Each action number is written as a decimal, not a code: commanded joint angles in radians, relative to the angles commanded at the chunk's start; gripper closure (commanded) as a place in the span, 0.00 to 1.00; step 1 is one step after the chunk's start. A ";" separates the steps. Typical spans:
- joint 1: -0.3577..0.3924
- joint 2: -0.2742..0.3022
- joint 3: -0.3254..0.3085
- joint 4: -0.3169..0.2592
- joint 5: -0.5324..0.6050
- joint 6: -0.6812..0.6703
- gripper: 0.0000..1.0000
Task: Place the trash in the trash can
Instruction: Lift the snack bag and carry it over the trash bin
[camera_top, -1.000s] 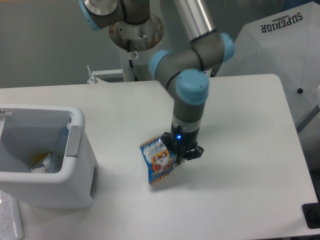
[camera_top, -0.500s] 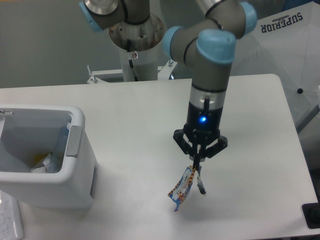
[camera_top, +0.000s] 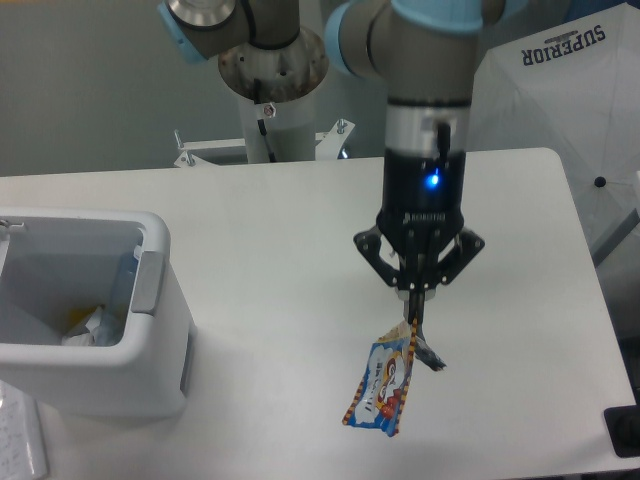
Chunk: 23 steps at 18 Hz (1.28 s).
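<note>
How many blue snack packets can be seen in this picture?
1. The blue snack packet hangs from the gripper above the table. Others may lie hidden inside the trash can.

You have a white table (camera_top: 250, 230) with rounded corners filling the frame; grey wall (camera_top: 90, 90) upper left; white "SUPERIOR" umbrella (camera_top: 570, 90) upper right.
</note>
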 joint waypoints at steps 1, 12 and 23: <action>-0.008 0.014 0.005 0.009 0.000 -0.011 1.00; -0.221 0.138 -0.028 0.011 -0.063 -0.002 1.00; -0.405 0.250 -0.228 0.009 -0.063 0.248 1.00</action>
